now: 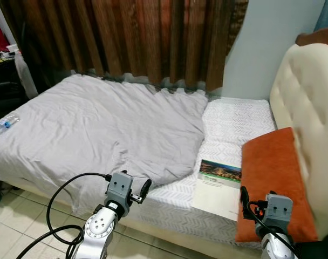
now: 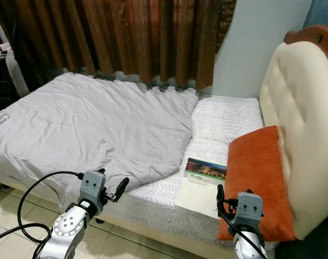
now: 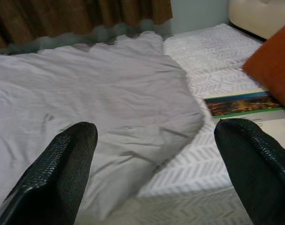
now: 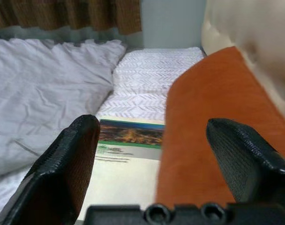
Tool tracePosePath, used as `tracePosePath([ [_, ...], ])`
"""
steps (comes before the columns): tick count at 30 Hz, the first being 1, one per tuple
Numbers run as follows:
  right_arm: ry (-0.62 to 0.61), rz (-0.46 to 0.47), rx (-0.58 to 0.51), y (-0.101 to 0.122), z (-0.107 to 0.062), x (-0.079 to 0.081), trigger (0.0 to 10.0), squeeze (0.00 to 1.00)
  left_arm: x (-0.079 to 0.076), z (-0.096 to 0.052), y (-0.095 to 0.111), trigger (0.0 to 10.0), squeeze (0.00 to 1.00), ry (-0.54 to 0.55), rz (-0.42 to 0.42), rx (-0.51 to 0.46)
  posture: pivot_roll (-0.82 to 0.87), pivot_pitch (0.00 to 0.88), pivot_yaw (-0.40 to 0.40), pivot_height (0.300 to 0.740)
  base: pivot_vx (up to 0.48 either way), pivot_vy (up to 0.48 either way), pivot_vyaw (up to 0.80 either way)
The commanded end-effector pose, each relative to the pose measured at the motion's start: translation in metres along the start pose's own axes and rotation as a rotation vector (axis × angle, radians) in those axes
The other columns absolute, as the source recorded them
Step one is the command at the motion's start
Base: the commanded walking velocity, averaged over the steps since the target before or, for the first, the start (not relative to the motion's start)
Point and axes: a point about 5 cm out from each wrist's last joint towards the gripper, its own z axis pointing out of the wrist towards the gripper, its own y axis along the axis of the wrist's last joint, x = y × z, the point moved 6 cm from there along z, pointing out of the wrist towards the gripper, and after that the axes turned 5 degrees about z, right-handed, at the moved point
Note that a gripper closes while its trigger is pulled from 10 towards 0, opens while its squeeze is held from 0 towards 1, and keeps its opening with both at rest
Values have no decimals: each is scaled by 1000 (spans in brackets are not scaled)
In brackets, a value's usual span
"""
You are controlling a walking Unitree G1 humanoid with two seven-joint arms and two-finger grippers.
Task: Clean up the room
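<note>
A rumpled grey blanket (image 1: 99, 129) covers most of the bed and leaves the white patterned sheet (image 1: 237, 121) bare near the headboard. On that sheet, at the bed's near edge, lies a booklet (image 1: 218, 186) with a city photo on its cover. An orange pillow (image 1: 274, 178) leans beside it against the headboard. A clear water bottle (image 1: 3, 125) lies on the blanket at far left. My left gripper (image 1: 127, 183) hovers open before the bed's edge, facing the blanket (image 3: 109, 93). My right gripper (image 4: 152, 123) is open too, low in front of the booklet (image 4: 128, 140) and pillow (image 4: 213, 122).
A cream padded headboard (image 1: 309, 97) stands on the right. Brown curtains (image 1: 126, 38) hang behind the bed. Dark furniture with clutter (image 1: 5, 81) sits at far left. Tiled floor (image 1: 24, 216) runs along the bed's near side, where my left arm's black cable loops.
</note>
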Motion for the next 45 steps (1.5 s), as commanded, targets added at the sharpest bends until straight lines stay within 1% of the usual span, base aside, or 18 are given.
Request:
tracePosePath([
  [1,29,7,8,0,4,8,10000,0,6,2,1,10000,0,18,-4,1,-74,0,16,740,0,480,0],
  [9,46,20,16,1,12,10,10000,0,9,4,-3,10000,0,69,-44,18,-61,0,-2,740,0,480,0],
  [16,70,22,24,0,15,16,10000,0,7,3,-4,10000,0,68,-41,19,-50,0,-7,740,0,480,0],
  [22,80,26,23,1,16,20,10000,0,10,2,-8,10000,0,82,-42,30,-46,0,-8,740,0,480,0],
  [24,84,28,24,0,16,20,10000,0,12,3,-6,10000,0,93,-13,24,-46,0,-10,740,0,480,0],
  [25,86,28,25,0,16,21,10000,0,12,3,-7,10000,0,102,19,33,-46,0,-10,740,0,0,0],
  [27,89,32,22,0,16,21,10000,0,11,4,-5,10000,0,99,23,26,-48,0,-10,740,0,0,0],
  [28,95,46,6,3,15,21,10000,0,11,4,0,10000,0,101,7,3,-49,0,-10,740,0,0,0],
  [29,83,104,-74,17,10,16,10000,0,18,-2,14,10000,0,121,-21,-76,-47,0,-12,740,420,0,0],
  [30,71,121,-106,23,8,13,10000,0,21,-4,19,10000,0,129,-20,-102,-47,0,-13,740,420,0,0],
  [32,51,130,-147,31,-2,4,10000,0,26,-17,40,10000,0,131,-2,-198,-45,0,-16,740,424,0,0],
  [34,58,106,-152,32,-13,1,10000,0,27,-28,49,10000,0,124,10,-237,-37,0,-17,740,424,0,0],
  [37,77,72,-129,26,-25,-1,10000,0,23,-35,47,10000,0,101,-4,-223,-35,0,-19,740,424,0,0],
  [38,96,66,-94,18,-24,4,10000,0,25,-31,36,10000,0,112,-23,-186,-35,0,-19,740,420,0,0],
  [39,101,64,-84,15,-23,6,10000,0,25,-30,33,10000,0,117,-33,-173,-35,0,-19,740,420,0,0],
  [40,101,64,-84,15,-23,6,10000,0,25,-30,33,10000,0,117,-33,-173,-35,0,-19,740,420,0,0],
  [42,125,61,-79,15,-18,13,10000,0,24,-25,28,10000,0,116,-27,-145,-38,0,-17,740,420,0,0],
  [45,153,59,-84,20,-13,23,10000,0,21,-23,29,10000,0,99,-21,-125,-38,0,-16,740,421,0,0],
])
